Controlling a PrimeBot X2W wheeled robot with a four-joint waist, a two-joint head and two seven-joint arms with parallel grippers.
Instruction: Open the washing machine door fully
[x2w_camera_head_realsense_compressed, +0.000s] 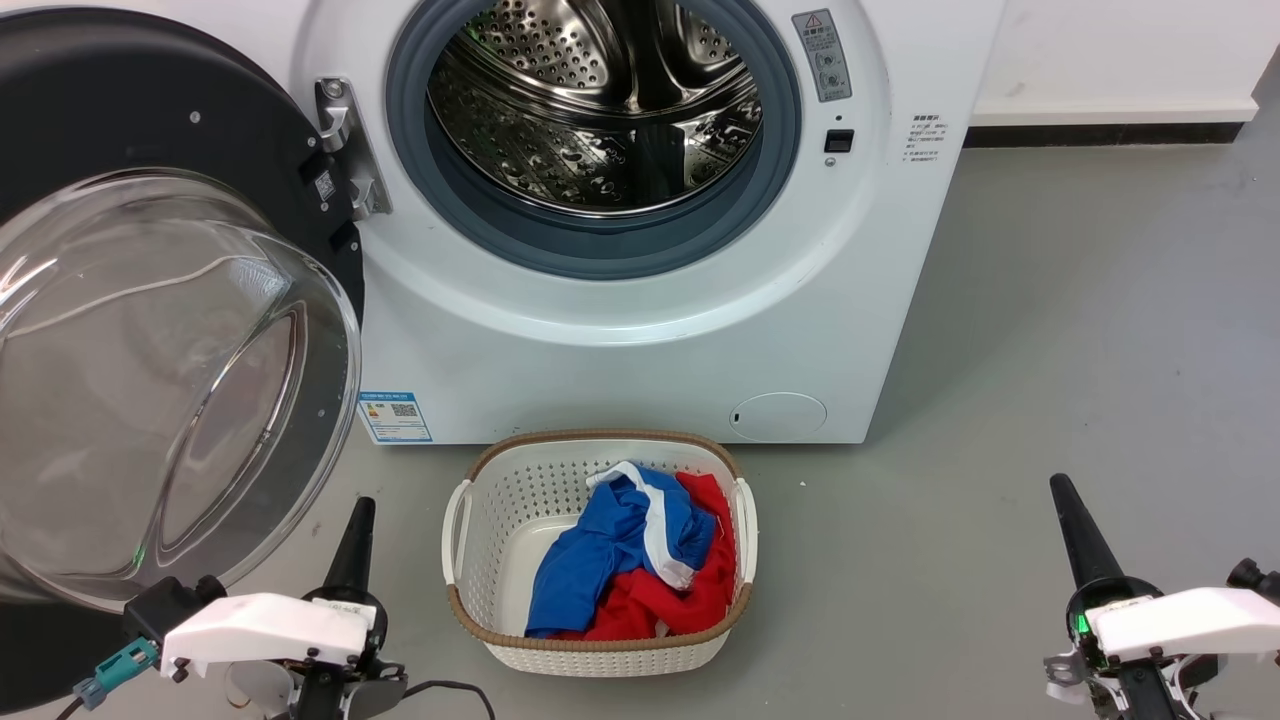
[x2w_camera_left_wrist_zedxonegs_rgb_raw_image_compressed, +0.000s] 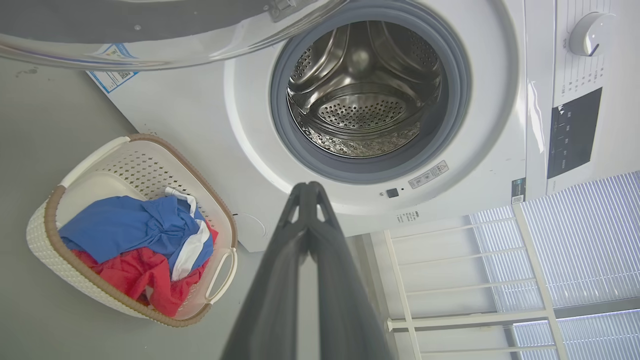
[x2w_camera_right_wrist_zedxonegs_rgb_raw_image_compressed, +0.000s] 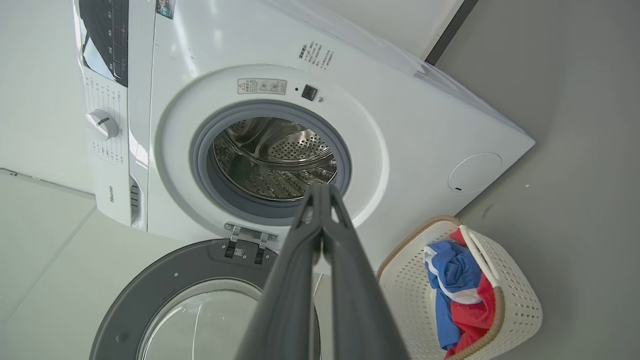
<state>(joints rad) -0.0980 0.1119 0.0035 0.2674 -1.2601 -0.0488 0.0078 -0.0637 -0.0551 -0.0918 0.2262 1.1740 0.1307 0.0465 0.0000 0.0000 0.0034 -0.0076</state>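
Washing machine door (x2w_camera_head_realsense_compressed: 160, 330) stands wide open; both claws pinched together and empty.

The door hangs off the hinge (x2w_camera_head_realsense_compressed: 345, 150) on the robot's-left side of the washing machine (x2w_camera_head_realsense_compressed: 620, 340), glass bowl facing out, so the steel drum (x2w_camera_head_realsense_compressed: 600, 110) and grey gasket (x2w_camera_head_realsense_compressed: 590, 245) are exposed. Left claw (x2w_camera_left_wrist_zedxonegs_rgb_raw_image_compressed: 309, 189) is in front of the machine, low by the door's bottom edge and not touching it, tips meeting. Right claw (x2w_camera_right_wrist_zedxonegs_rgb_raw_image_compressed: 320, 189) is in front of the machine's right side, tips meeting. A white laundry basket (x2w_camera_head_realsense_compressed: 520, 500) with blue and red clothes (x2w_camera_head_realsense_compressed: 620, 560) sits on the floor just in front of the machine.
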